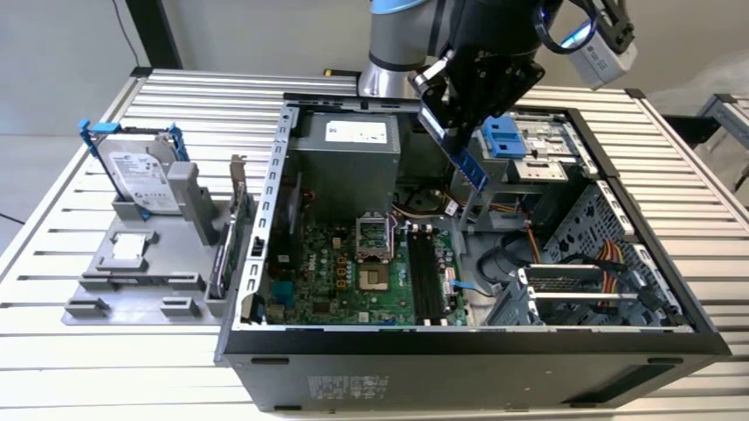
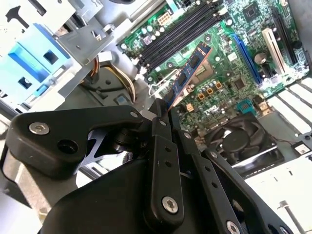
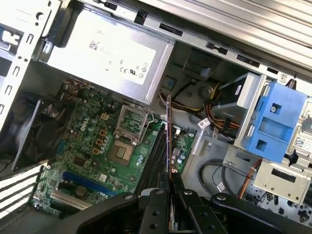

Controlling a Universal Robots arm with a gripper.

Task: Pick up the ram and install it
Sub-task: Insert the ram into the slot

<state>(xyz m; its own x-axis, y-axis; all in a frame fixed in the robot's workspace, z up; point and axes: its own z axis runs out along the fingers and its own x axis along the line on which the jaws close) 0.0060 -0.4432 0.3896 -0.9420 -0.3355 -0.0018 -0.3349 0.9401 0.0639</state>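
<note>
- Currently the gripper is clamped on the ram; in both wrist views its fingers pinch narrowly near the middle of the strip.
- Ram is held in the air, tilted, above the open computer case, near the blue drive bracket.
- Ram is clear of the black memory slots on the green motherboard; not seated.
- Hard drive stands in a grey fixture outside the case, at the exterior view's left.

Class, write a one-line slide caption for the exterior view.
Gripper holds the ram above the open computer case and its motherboard.
</note>
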